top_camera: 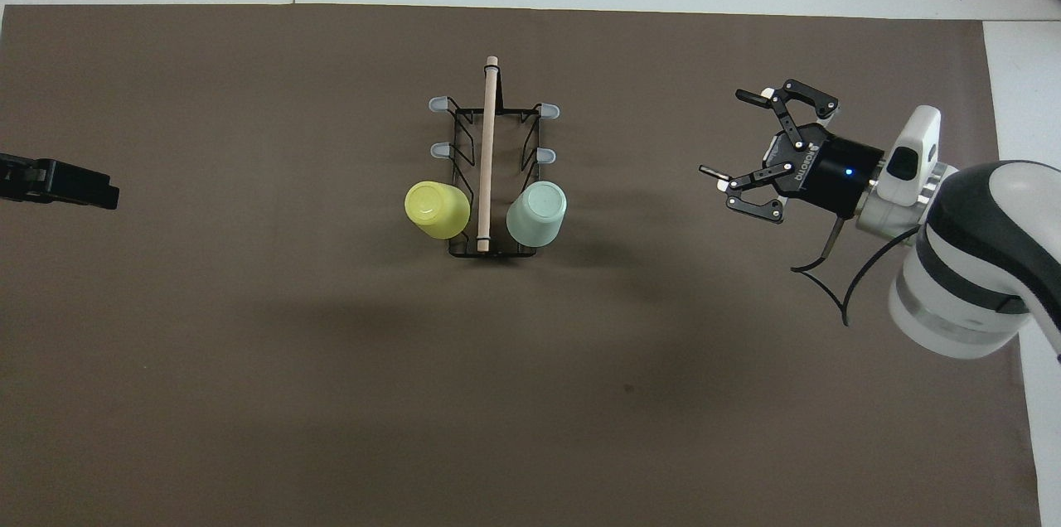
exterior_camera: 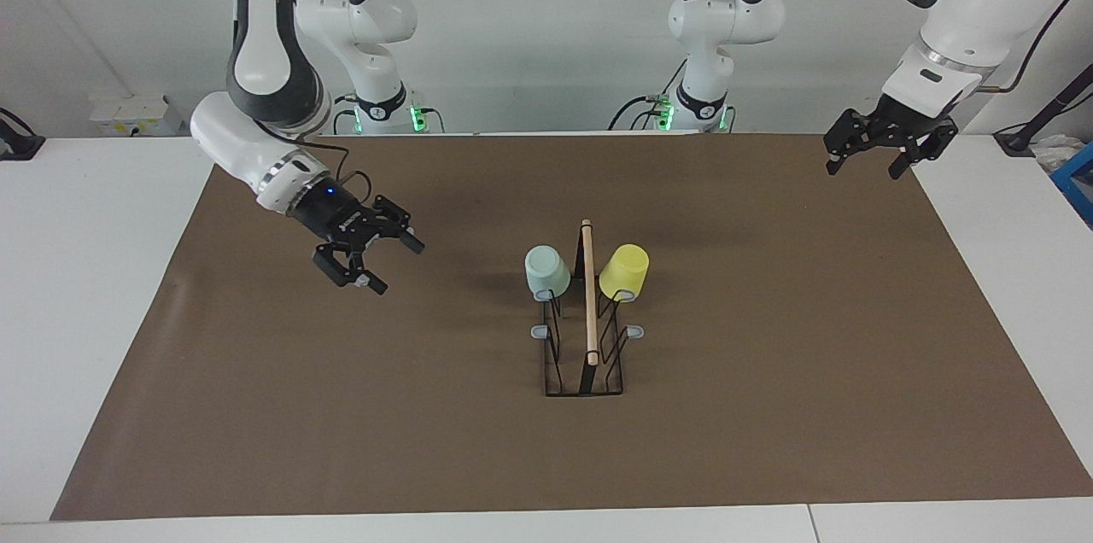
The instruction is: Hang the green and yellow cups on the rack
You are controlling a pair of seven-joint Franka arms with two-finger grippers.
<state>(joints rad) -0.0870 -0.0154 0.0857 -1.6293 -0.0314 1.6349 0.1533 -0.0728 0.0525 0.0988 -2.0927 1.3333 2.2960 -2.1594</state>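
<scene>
The rack (exterior_camera: 588,312) (top_camera: 488,137) stands in the middle of the brown mat. The mint green cup (exterior_camera: 546,271) (top_camera: 537,214) hangs upside down on the prong nearest the robots, on the right arm's side of the rod. The yellow cup (exterior_camera: 624,271) (top_camera: 437,210) hangs upside down on the matching prong on the left arm's side. My right gripper (exterior_camera: 388,265) (top_camera: 729,133) is open and empty, over bare mat well away from the green cup. My left gripper (exterior_camera: 862,172) (top_camera: 83,186) is open and empty, waiting raised over the mat's edge at its own end.
The brown mat (exterior_camera: 341,406) covers most of the white table (exterior_camera: 85,270). The rack's other grey-tipped prongs (top_camera: 545,155) carry nothing. A small white box (exterior_camera: 137,113) sits near the wall at the right arm's end.
</scene>
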